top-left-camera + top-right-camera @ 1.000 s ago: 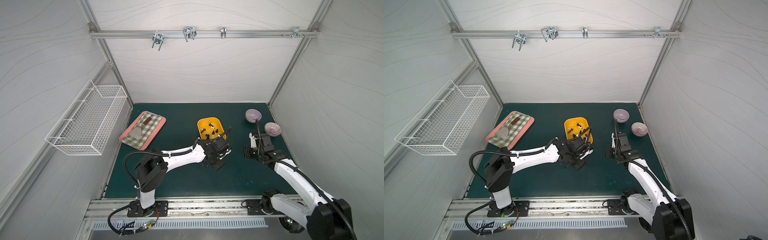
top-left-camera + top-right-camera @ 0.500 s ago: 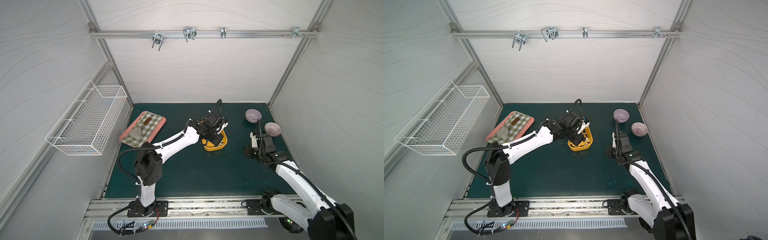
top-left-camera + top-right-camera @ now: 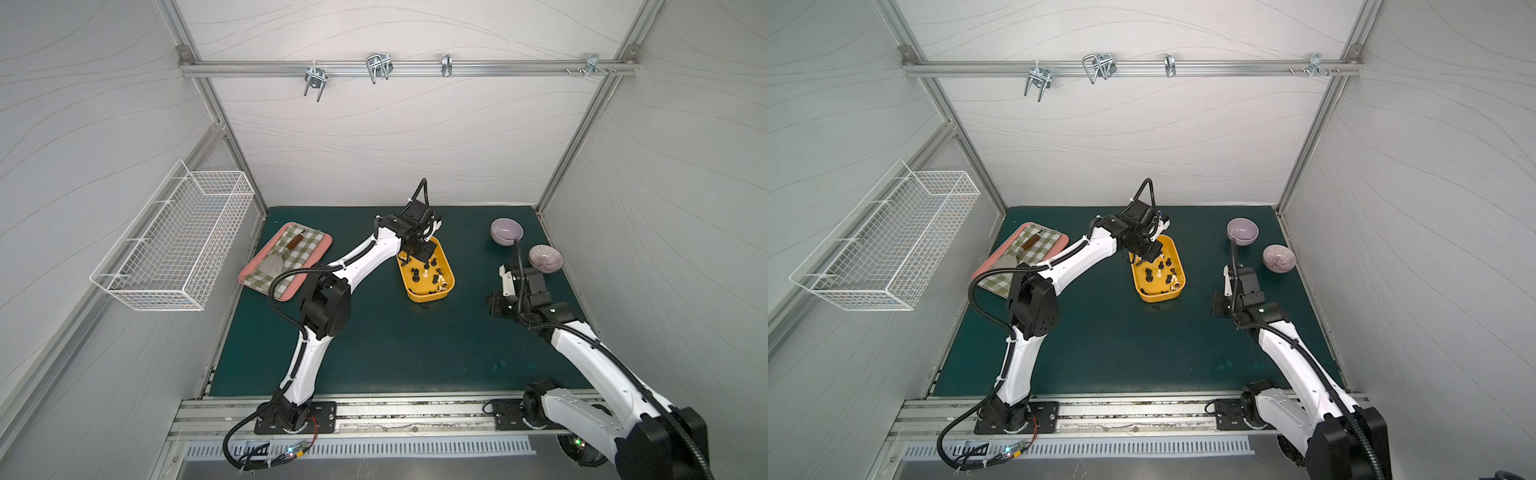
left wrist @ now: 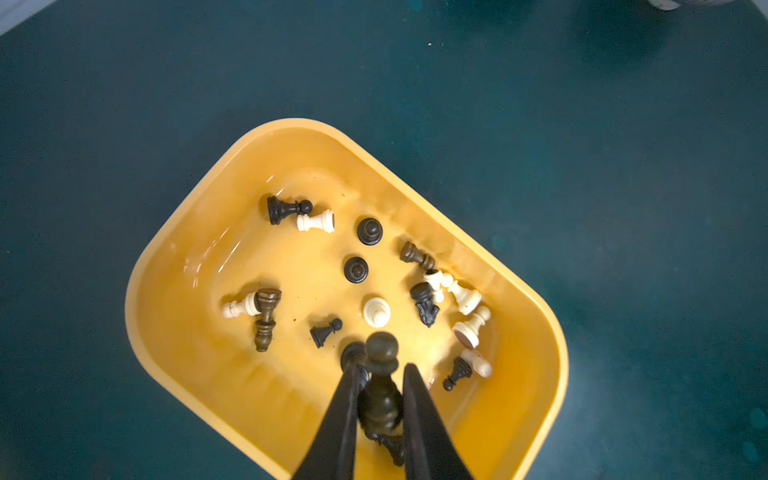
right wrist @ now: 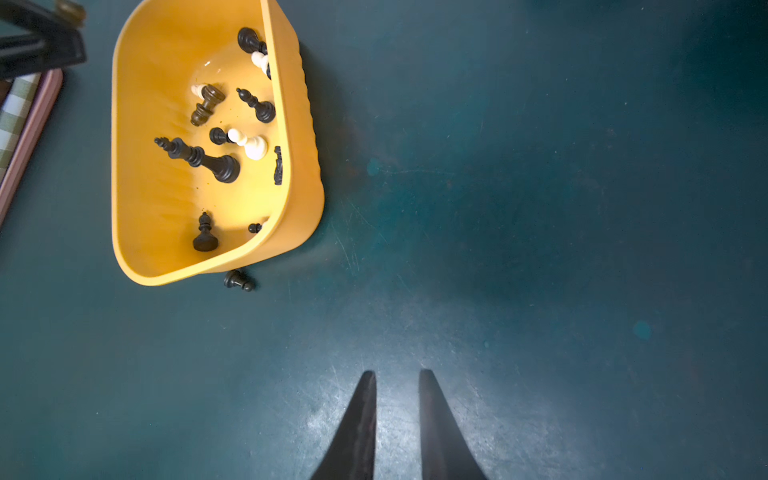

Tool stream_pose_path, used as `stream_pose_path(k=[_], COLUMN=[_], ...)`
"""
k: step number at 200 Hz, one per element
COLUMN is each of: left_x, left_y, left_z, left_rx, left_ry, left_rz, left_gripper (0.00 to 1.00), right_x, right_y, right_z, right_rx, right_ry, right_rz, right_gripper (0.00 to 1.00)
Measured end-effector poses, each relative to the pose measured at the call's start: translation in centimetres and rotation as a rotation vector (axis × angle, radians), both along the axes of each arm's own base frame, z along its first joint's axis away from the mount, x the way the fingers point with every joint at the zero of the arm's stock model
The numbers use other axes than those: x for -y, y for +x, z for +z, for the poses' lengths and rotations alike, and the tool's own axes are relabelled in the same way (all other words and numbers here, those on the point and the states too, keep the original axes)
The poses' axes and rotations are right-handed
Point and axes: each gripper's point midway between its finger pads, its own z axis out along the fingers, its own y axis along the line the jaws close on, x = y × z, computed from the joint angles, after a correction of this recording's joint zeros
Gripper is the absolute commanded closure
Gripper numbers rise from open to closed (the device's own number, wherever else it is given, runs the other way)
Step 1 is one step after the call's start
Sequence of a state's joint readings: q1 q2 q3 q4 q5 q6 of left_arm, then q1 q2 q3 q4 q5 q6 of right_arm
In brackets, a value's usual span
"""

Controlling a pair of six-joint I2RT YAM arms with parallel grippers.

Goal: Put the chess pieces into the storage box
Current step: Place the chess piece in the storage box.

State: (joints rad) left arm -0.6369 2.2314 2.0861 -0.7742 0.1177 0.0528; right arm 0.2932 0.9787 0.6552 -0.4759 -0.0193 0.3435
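Pieces [image 4: 370, 230] in black, dark brown and cream-white, each tiny and round-based, are seen scattered over the floor of the yellow box [image 4: 166, 266]; most are tipped on their sides, a few are stood upright. The box, a shallow tub with rounded corners and a plain rim, is set on the green mat [image 4: 582, 124] directly beneath the left gripper [image 4: 380, 366]. That gripper is closed on a dark piece [image 4: 381, 349], which is held lengthwise between the fingers with its ball-shaped head poking out past the tips, above the box floor close to one end wall. One stray piece [image 5: 238, 280], dark and lying on its side, is found on the mat just outside the box, at the end farther from the left gripper. The right gripper [image 5: 396, 371] is held over bare mat, well apart from the box, which lies ahead of its fingertips and off to one side; its fingers are drawn almost together and nothing is gripped between them.
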Motion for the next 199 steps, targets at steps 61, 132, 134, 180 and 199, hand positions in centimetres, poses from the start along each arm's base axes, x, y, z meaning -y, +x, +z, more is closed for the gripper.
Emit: stream_pose_path(k=[61, 132, 134, 180, 199], left_x=[-0.7, -1.4, -1.4, -1.4, -1.6], left_y=[3.0, 3.5, 3.5, 3.5, 3.6], left_z=[-3.5, -4.8, -4.8, -5.3, -5.3], left_rx=[-0.058, -0.09, -0.092, -0.102, -0.102], left_ry=[0.008, 0.0, 0.0, 0.002, 0.0], left_rz=[0.034, 0.044, 0.044, 0.044, 0.047], left_gripper=[0.78, 0.77, 0.77, 0.76, 0.76], right_x=[0.2, 0.2, 0.2, 0.3, 0.3], right_y=[-0.4, -0.6, -0.6, -0.6, -0.6], right_z=[-0.4, -0.5, -0.5, -0.4, -0.4], right_rx=[-0.024, -0.032, -0.033, -0.028, -0.028], right_ry=[-0.006, -0.007, -0.007, -0.007, -0.007], right_rz=[-0.002, -0.006, -0.006, -0.007, -0.007], right_gripper=[0.78, 0.78, 0.78, 0.78, 0.78])
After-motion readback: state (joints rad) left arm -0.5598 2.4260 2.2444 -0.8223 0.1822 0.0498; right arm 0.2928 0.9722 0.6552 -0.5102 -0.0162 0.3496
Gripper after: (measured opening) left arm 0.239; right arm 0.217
